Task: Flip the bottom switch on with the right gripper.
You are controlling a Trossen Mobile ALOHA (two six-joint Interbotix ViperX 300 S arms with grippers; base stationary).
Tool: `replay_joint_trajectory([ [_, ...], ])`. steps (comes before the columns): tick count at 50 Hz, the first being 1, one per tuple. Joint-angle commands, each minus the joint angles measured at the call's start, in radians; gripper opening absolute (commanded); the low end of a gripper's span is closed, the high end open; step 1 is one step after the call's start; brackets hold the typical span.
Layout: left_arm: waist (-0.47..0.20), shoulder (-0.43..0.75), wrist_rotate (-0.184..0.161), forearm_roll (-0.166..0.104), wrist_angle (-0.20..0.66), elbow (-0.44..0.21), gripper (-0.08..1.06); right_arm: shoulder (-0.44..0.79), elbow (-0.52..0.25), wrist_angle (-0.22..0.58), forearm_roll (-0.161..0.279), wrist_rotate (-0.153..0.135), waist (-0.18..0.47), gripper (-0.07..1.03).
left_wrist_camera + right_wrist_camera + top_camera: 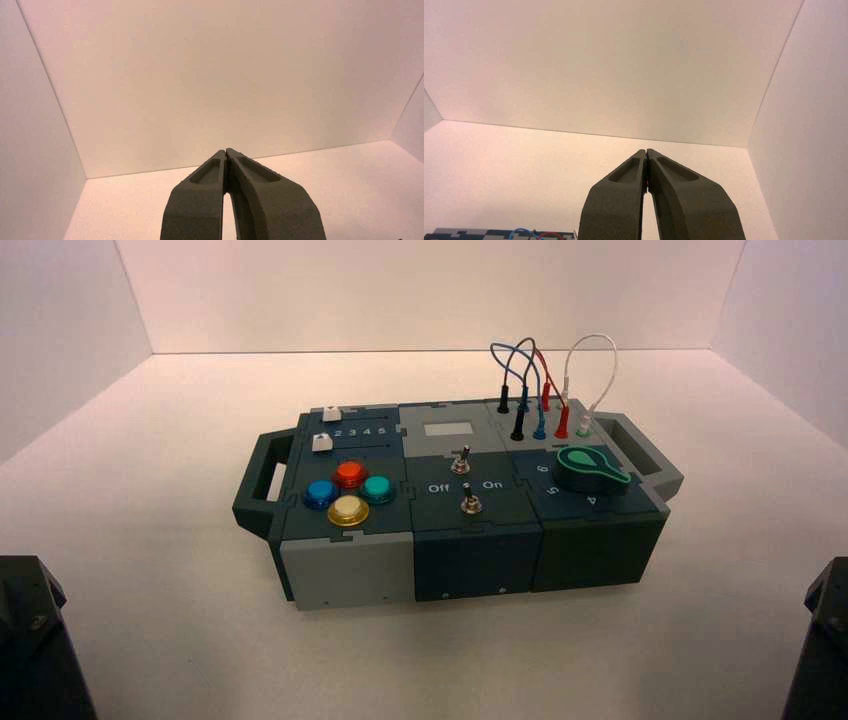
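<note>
The box (350,565) stands mid-table. On its dark middle panel are two small silver toggles between the words Off and On. The bottom switch (467,504) is the nearer one; the top switch (461,461) is behind it. My right gripper (645,151) is shut and empty, parked at the lower right corner of the high view (822,640), far from the switch. My left gripper (226,151) is shut and empty, parked at the lower left (30,640). The wrist views show only white walls and floor past the fingertips; the box's edge (499,233) shows in the right wrist view.
Four coloured buttons (348,490) sit on the box's left part, with two white sliders (321,443) behind them. A big green knob (590,470) sits on the right, with plugged wires (530,390) behind it. Handles (262,480) stick out at both ends. White walls enclose the table.
</note>
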Motion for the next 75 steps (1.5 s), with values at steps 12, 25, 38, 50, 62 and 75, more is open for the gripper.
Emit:
replay_joint_trajectory([
  [12, 0.003, 0.005, 0.002, 0.002, -0.009, 0.005, -0.03, 0.034, -0.005, -0.011, 0.0, 0.003, 0.044, -0.02],
  [25, 0.0, 0.012, 0.002, 0.0, 0.018, 0.005, -0.03, 0.069, -0.011, 0.011, -0.002, 0.002, 0.091, -0.02],
  [38, -0.04, 0.026, 0.002, -0.003, 0.114, -0.015, -0.03, 0.086, -0.021, 0.075, 0.002, 0.005, 0.094, -0.02],
  [50, -0.107, 0.025, 0.002, -0.003, 0.221, -0.035, -0.03, 0.089, -0.026, 0.152, 0.005, 0.005, 0.135, -0.02],
  [62, -0.163, 0.003, 0.0, -0.021, 0.336, -0.037, -0.03, 0.077, -0.026, 0.219, 0.011, 0.006, 0.141, -0.02],
  [75, -0.196, -0.003, -0.044, -0.048, 0.451, -0.031, -0.03, 0.069, -0.032, 0.267, 0.026, 0.006, 0.152, -0.02],
])
